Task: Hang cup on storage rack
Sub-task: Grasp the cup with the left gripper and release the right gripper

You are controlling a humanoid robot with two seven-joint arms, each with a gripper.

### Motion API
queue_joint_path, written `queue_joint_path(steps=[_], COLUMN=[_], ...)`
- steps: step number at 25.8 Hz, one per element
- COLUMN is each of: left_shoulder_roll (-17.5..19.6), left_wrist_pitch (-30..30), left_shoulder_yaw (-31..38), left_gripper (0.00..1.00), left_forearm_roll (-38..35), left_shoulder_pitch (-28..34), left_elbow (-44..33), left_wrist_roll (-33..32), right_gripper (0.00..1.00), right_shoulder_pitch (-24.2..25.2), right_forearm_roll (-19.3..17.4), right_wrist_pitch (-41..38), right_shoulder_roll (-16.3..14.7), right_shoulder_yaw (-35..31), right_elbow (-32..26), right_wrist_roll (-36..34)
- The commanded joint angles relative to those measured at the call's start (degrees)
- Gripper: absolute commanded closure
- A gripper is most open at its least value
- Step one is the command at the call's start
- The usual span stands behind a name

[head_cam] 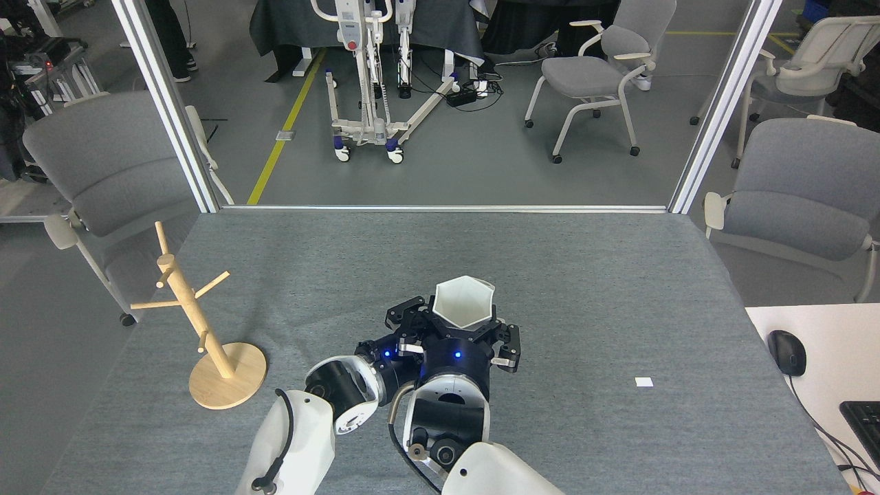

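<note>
The white hexagonal cup [463, 301] is held above the grey table [619, 275] near its middle, mouth turned up toward me; its handle is hidden. My right gripper [465, 331] is partly open below the cup, with its dark fingers [509, 344] around the body. My left gripper [407, 318] is pressed in beside the cup's left side; whether it touches the cup is unclear. The wooden storage rack [199, 323] stands upright on its round base at the table's left edge, well apart from both grippers, with its pegs bare.
A small white tag [643, 381] lies on the table to the right. A white side desk [818, 344] with a mouse [786, 352] and a keyboard [863, 419] is at the far right. Grey chairs [103, 165] flank the table. A wheeled lift frame [371, 75] stands beyond.
</note>
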Motion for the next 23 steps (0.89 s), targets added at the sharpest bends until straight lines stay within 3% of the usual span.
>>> queue_joint_path(steps=[1,3,4,8,13,20,23], left_shoulder_roll=[-0.03,0.06,0.06,0.15,0.32,0.41,0.85], left_wrist_pitch=[-0.54,-0.54,-0.54,-0.54,-0.63,-0.28,-0.10], left_shoulder_yaw=[0.11,0.55,0.64,0.73,0.64,0.90,4.06], left_gripper=[1.00,1.00,1.00,1.00,1.00,1.00,1.00], left_forearm_roll=[0.22,0.30,0.30,0.30,0.13,0.13,0.13], left_shoulder_pitch=[0.02,0.02,0.02,0.02,0.37,2.48,5.47], left_elbow=[0.05,0.05,0.13,0.31,2.24,1.54,-0.04], left_wrist_roll=[-0.93,-0.93,-1.02,-1.02,-1.02,-1.10,-1.10], right_gripper=[0.28,0.04,0.01,0.01,0.01,0.01,0.02], right_shoulder_pitch=[-0.34,-0.78,-0.87,-0.87,-0.34,-0.43,-0.16], right_forearm_roll=[0.62,0.80,0.80,0.36,-0.34,-7.11,-8.43], right_wrist_pitch=[-1.60,-1.60,-1.69,-1.78,-1.69,-1.43,-3.80], right_shoulder_roll=[0.03,-0.06,-0.06,-0.06,0.03,0.47,-0.06], right_shoulder_yaw=[1.39,1.31,1.13,0.87,0.60,0.08,-7.48], right_elbow=[1.62,2.50,2.50,2.58,2.67,2.67,2.67], right_wrist_roll=[-0.58,-1.29,-1.90,-6.38,-17.81,-31.35,-34.42])
